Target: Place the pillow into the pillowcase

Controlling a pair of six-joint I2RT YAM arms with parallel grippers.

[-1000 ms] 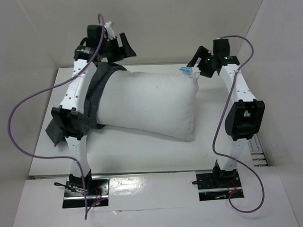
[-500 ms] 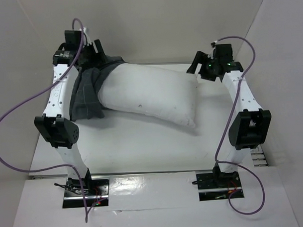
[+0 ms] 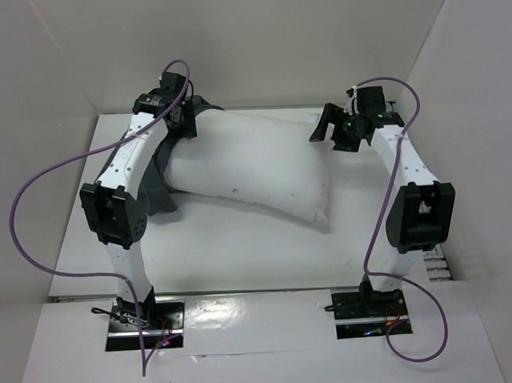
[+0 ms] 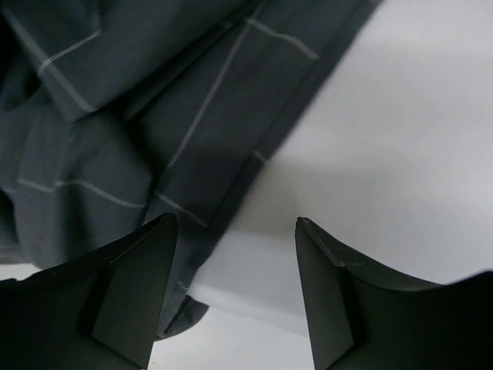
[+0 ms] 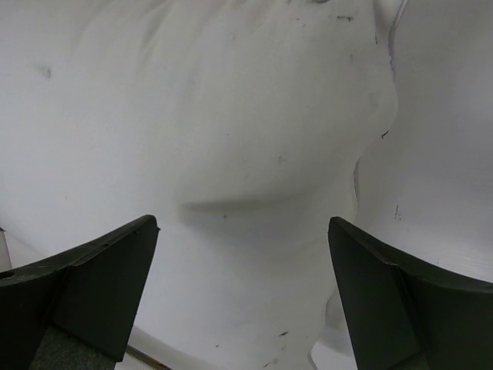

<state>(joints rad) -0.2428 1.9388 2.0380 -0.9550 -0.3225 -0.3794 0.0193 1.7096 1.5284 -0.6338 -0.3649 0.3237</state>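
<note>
L hand (image 4: 233,223): closing, fingers (image 4: 131,301) apart, nothing btwn them. Straight under the gap is plain white; pillow or counter, can't tell from the wrist view. Case (image 4: 139,116) lies just ahead of the hand & to its L-finger side. It's dark grey w/ a thin light check, rumpled in folds. Its hemmed edge runs diagonally down to the L fingertip & passes behind it; touching or not, can't tell.

In the top view this hand hangs over one end of the pillow (image 3: 255,162), w/ the case bunched under & beside the hand at that end. L arm (image 3: 129,171) covers much of the cloth, so can't tell how far the pillow sits inside.

R hand (image 5: 243,222): released, its fingers (image 5: 100,285) spread wide, gap empty. The pillow fills the view under & ahead of it: white, puffy, w/ a shallow crease just ahead of the fingertips & a few small dark specks. The pillow's edge curves down on the R-finger side, w/ another white surface past it. In the top view R hand is over the pillow corner at the end opposite the case; contact can't be told.

The pillow lies on the counter (image 3: 241,251) btwn the two hands, slanted. Its body is bare white from R hand nearly to L hand, w/ the case at the L-hand end only.
</note>
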